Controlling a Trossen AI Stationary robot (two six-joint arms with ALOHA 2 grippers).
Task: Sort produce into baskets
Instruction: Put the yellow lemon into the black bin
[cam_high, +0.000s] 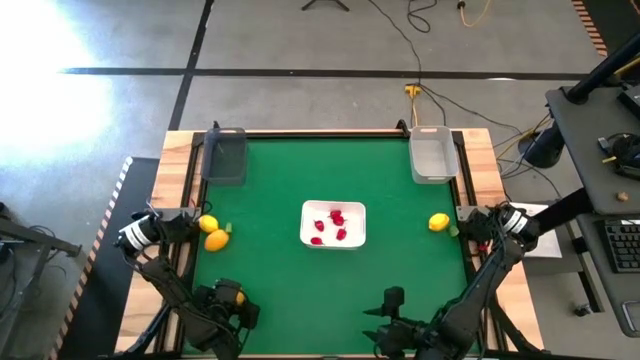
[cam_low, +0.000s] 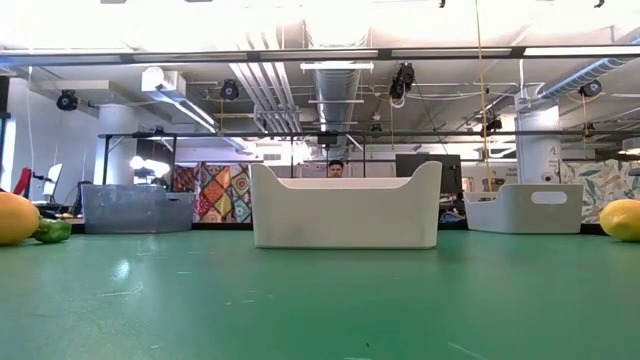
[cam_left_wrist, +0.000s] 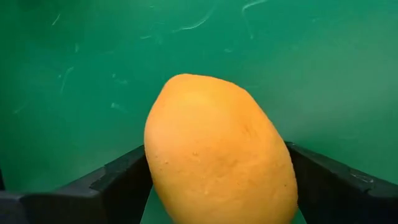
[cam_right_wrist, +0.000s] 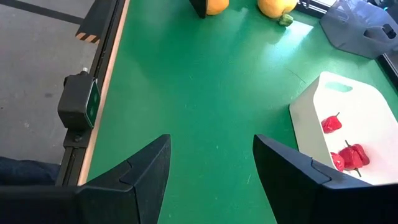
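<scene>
Orange citrus (cam_left_wrist: 221, 155) (cam_high: 216, 238) sitting between left gripper fingers (cam_left_wrist: 109, 183), spread wide, flanking fruit at bench's left edge; grip contact not discernible. Lemon (cam_high: 208, 224) lying farther back. 2nd lemon (cam_high: 438, 222) resting near right edge. Red peppers (cam_high: 335, 225) lying in white tray (cam_high: 309, 212), bench center. Right gripper (cam_right_wrist: 211, 165) hovering over green bench (cam_high: 270, 280), fingers parted, holding nothing.

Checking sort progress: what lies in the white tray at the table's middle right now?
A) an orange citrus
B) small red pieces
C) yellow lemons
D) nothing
B: the high view shows only small red pieces inside the white tray; the right wrist view shows the same.
</scene>
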